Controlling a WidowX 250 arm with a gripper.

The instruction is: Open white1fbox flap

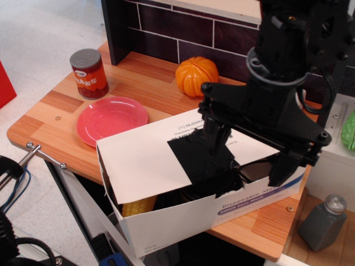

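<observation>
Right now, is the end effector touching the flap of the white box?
Cannot tell. In the only view, the end effector overlaps the flap's black tape patch; black on black hides any gap.

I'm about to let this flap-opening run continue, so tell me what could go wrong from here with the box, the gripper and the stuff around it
1. The white box overhangs the table's front edge; lifting the flap could tip or drag it off.
2. The gripper sits low at the black tape patch, jaws spread; it could slip off or crease the cardboard.
3. The red plate lies close beside the box; a shifting box may push it.
</observation>
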